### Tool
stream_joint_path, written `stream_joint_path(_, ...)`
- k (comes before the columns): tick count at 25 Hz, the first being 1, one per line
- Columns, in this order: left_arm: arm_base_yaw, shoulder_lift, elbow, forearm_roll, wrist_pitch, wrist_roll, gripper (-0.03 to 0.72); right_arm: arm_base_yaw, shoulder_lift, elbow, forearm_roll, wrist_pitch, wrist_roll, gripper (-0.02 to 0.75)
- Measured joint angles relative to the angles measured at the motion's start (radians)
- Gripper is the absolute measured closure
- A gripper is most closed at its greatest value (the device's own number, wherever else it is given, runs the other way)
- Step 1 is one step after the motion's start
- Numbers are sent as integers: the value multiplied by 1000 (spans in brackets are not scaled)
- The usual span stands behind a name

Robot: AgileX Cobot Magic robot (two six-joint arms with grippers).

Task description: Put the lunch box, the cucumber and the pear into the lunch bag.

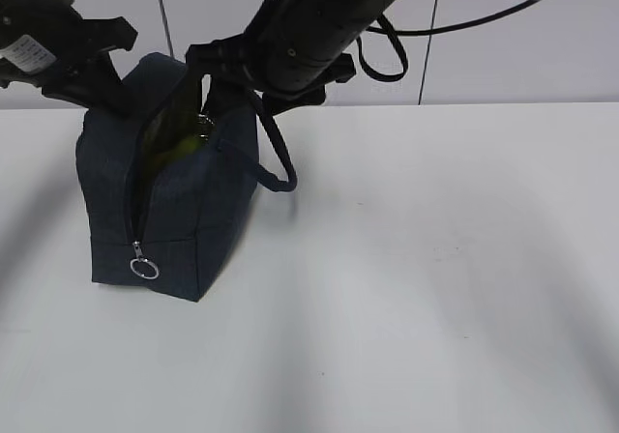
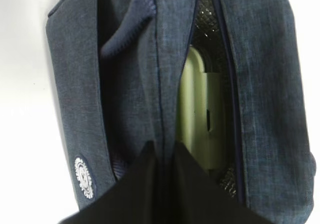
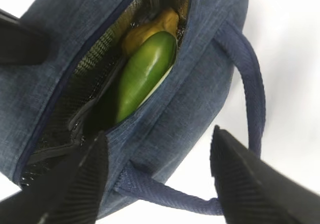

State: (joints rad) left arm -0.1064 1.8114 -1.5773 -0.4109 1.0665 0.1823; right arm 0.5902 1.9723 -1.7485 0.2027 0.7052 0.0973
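lunch bag [image 1: 174, 211] is soft fabric, probably sags; best held by the zipper edge. left gripper [image 2: 162, 159] pinches that edge, right gripper [image 3: 155, 179] spread wide, holding nothing.

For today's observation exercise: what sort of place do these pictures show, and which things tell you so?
Probably a robot lab or test bench: a bare white table, plain pale wall panels behind, and two black robot arms working over a lunch bag.
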Motion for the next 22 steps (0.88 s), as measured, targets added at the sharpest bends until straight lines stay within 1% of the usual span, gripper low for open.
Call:
stream_joint_path(3, 0, 0, 0, 1, 0, 0, 688, 0, 25, 0, 28, 2, 0, 234)
stream_joint_path(11, 0, 0, 0, 1, 0, 0, 688, 0, 64, 0, 67, -11, 2, 238)
stream_joint_path(13, 0, 0, 0, 1, 0, 0, 688, 0, 64, 0, 73, -13, 2, 257)
stream_joint_path(15, 0, 0, 0, 1, 0, 0, 688, 0, 64, 0, 80, -15, 2, 314)
stream_joint_path(17, 0, 0, 0, 1, 0, 0, 688, 0, 64, 0, 88, -15, 2, 407)
stream_joint_path(19, 0, 0, 0, 1, 0, 0, 688, 0, 64, 0, 90, -15, 2, 484)
stream_joint_path(20, 0, 0, 0, 1, 0, 0, 688, 0, 64, 0, 92, -15, 2, 506)
stream_joint_path(22, 0, 0, 0, 1, 0, 0, 688, 0, 64, 0, 102, -15, -11, 511)
